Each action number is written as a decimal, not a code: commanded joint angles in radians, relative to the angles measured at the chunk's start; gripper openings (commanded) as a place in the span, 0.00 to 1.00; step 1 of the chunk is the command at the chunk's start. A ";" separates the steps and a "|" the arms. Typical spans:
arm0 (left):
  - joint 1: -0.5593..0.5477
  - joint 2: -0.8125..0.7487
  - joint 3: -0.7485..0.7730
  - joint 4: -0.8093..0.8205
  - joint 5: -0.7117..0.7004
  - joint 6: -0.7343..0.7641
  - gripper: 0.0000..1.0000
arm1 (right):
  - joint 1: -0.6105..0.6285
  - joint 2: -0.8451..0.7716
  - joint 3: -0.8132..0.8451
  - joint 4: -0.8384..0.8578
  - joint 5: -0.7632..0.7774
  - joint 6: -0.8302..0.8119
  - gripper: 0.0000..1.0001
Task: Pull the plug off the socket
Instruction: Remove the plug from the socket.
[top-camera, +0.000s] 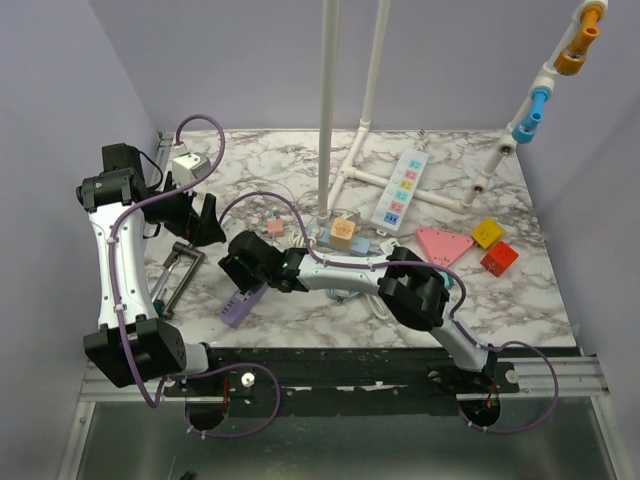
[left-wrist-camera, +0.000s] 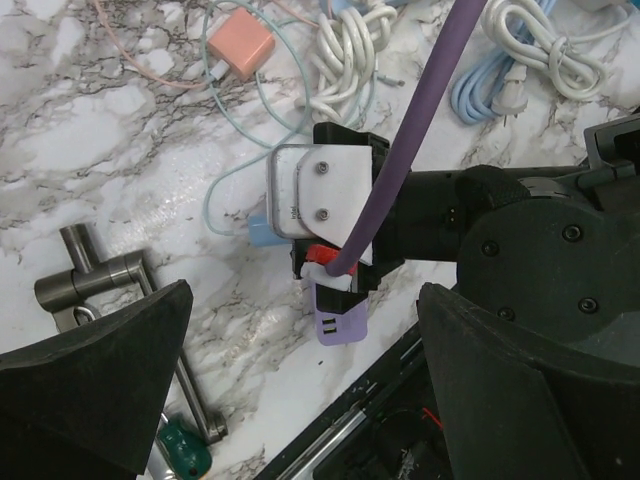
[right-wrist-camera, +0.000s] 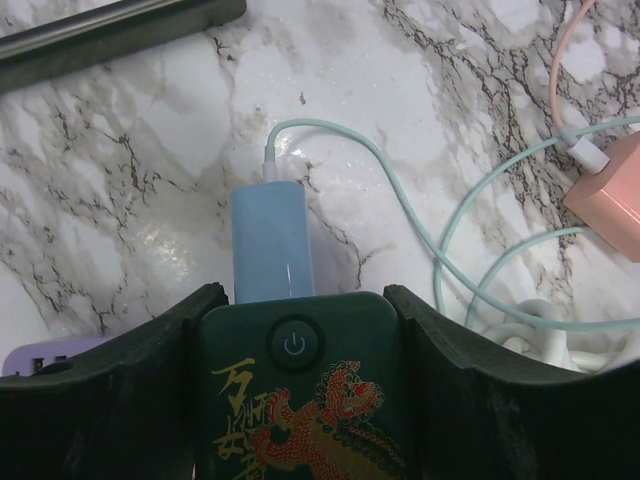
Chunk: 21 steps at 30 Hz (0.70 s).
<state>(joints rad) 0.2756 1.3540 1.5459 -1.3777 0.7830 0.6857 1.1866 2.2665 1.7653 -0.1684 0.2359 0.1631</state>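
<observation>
My right gripper (right-wrist-camera: 300, 298) is shut on a dark green socket block (right-wrist-camera: 300, 400) that has a power button and a red and gold print. A light blue plug (right-wrist-camera: 270, 240) sticks out of the block's front end, with a mint cable (right-wrist-camera: 400, 215) curling off to the right. In the left wrist view the blue plug (left-wrist-camera: 262, 232) peeks out beside the right gripper (left-wrist-camera: 335, 275). My left gripper (left-wrist-camera: 310, 400) is open and empty, above and left of it. In the top view the left gripper (top-camera: 205, 225) is up and left of the right gripper (top-camera: 243, 263).
A purple USB block (left-wrist-camera: 338, 320) lies by the table's front edge (top-camera: 330, 352). A metal handle (left-wrist-camera: 100, 280) and a green tool handle (left-wrist-camera: 185, 450) lie to the left. A pink charger (left-wrist-camera: 240, 48), coiled white cable (left-wrist-camera: 345, 50), white power strip (top-camera: 400, 188) and coloured blocks (top-camera: 498, 258) lie beyond.
</observation>
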 joint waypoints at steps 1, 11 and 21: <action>0.005 0.001 -0.028 -0.026 0.019 0.052 0.98 | 0.024 0.026 0.064 -0.046 0.057 0.048 0.56; 0.017 0.025 0.016 -0.113 0.073 0.101 0.99 | 0.053 -0.017 0.065 -0.066 0.110 0.064 0.05; 0.081 -0.026 -0.138 -0.128 0.048 0.223 0.98 | 0.053 -0.126 -0.014 0.011 0.177 0.075 0.01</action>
<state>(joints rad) 0.3248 1.3491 1.4631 -1.4780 0.8101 0.8257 1.2243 2.2368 1.7542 -0.2241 0.3527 0.2268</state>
